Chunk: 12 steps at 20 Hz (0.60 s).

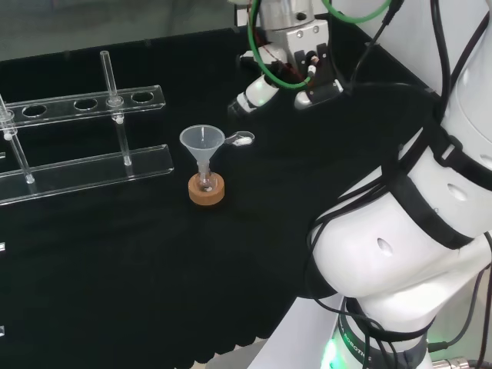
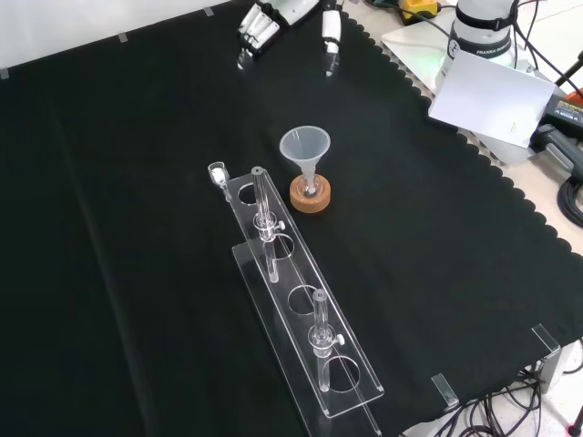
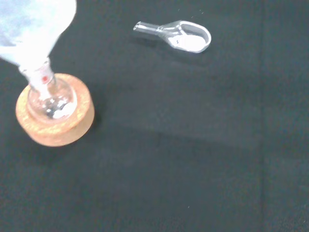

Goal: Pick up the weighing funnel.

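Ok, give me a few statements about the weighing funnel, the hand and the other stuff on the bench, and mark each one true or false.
1. The weighing funnel lies on the black cloth, with nothing holding it. True.
2. The big funnel stands in a small flask on a red ribbed ring. False: the flask sits on a cork ring.
3. The hand is curled round the big funnel. False: in the front view it is well away from the funnel, with relaxed fingers, and holds nothing.
4. A clear rack holding glass tubes stands on the cloth. True.
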Each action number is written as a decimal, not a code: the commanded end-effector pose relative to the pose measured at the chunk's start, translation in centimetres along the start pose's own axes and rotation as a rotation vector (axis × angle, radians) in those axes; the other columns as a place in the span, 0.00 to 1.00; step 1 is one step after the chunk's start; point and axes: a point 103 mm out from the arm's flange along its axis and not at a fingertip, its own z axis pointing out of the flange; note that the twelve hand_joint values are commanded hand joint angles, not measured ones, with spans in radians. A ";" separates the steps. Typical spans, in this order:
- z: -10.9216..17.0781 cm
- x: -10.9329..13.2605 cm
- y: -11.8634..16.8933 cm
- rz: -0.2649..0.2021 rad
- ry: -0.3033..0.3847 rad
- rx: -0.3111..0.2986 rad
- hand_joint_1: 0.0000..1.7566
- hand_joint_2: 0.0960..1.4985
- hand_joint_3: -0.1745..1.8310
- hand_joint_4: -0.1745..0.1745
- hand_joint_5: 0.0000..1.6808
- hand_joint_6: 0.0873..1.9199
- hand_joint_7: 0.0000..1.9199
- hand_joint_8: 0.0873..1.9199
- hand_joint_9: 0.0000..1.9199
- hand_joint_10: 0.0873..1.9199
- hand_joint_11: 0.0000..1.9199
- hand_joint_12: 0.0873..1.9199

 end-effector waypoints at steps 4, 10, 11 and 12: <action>-0.8 -1.8 2.0 0.000 0.028 -0.010 0.26 0.49 0.12 0.35 0.14 0.00 0.04 0.35 0.19 0.36 0.15 0.71; -0.4 -4.9 4.5 0.023 0.054 -0.041 0.35 0.51 0.13 0.34 0.16 0.00 0.07 0.35 0.24 0.34 0.17 0.70; -0.3 -5.2 4.9 0.024 0.056 -0.041 0.36 0.52 0.13 0.34 0.17 0.00 0.07 0.35 0.25 0.33 0.17 0.70; -0.2 -5.4 5.3 0.024 0.057 -0.040 0.37 0.52 0.14 0.34 0.18 0.00 0.08 0.35 0.26 0.33 0.18 0.70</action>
